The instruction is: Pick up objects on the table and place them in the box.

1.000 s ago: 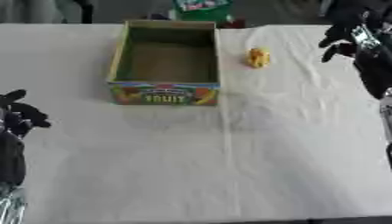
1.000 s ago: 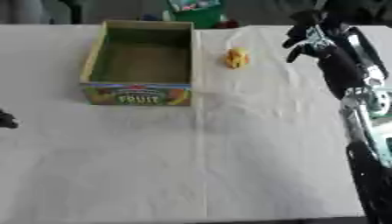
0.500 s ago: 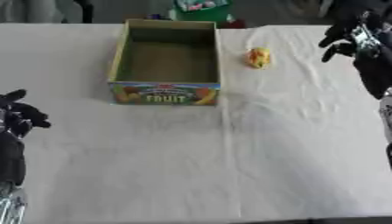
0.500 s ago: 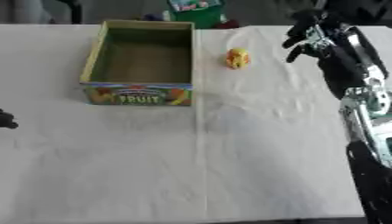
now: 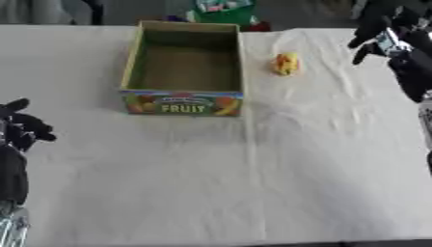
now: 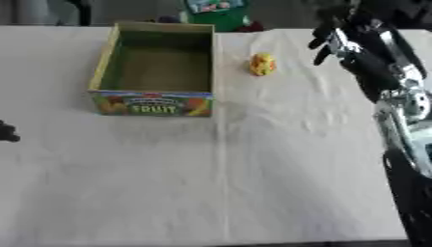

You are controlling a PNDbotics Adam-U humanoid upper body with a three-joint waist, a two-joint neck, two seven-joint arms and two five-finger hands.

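Box (image 5: 185, 67), an open cardboard carton with "FRUIT" printed on its near wall, sits toward the far left of a bench (image 5: 253, 183) covered in white cloth. It looks empty inside. Just to its right, apart from it, lies a small yellow-orange object (image 6: 263, 64), too blurred to identify. The right robot hand (image 6: 336, 34) hangs at the far right, beyond and to the right of the object, not touching it; its fingers are spread and hold nothing. The left robot hand (image 5: 19, 132) rests idle at the near left edge, fingers relaxed and apart, well away from the box. Judging from this, the task is at its start: the reach for the object. Next, the right robot hand needs to come down and left over the object, close around it, then carry it left over the box wall.
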